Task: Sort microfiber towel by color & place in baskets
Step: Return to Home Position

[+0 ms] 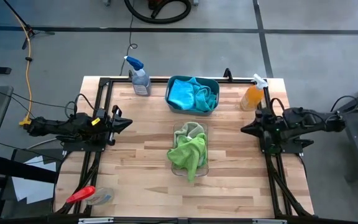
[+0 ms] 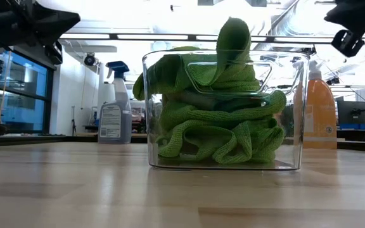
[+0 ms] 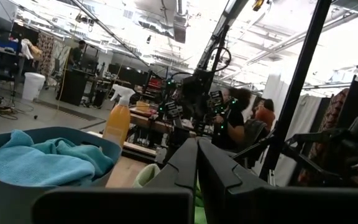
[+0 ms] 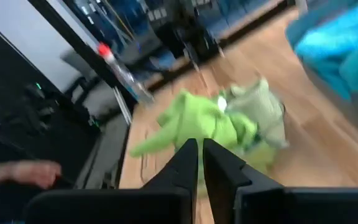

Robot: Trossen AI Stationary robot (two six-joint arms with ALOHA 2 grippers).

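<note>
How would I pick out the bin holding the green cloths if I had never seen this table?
Start at the wooden table, with the left gripper and right gripper parked at its sides. At its middle stands a clear bin heaped with lime green towels. Unlike the opaque teal tub of turquoise towels at the far edge, you see straight through its walls.

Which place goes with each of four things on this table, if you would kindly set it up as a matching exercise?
Things:
1. blue towels
2. green towels
3. orange spray bottle
4. red-topped spray bottle

Places:
A. in the clear bin
B. at the corner of the table, bottom left in the high view
C. in the teal tub
D. near the right gripper

Pairs: 1-C, 2-A, 3-D, 4-B.
</note>
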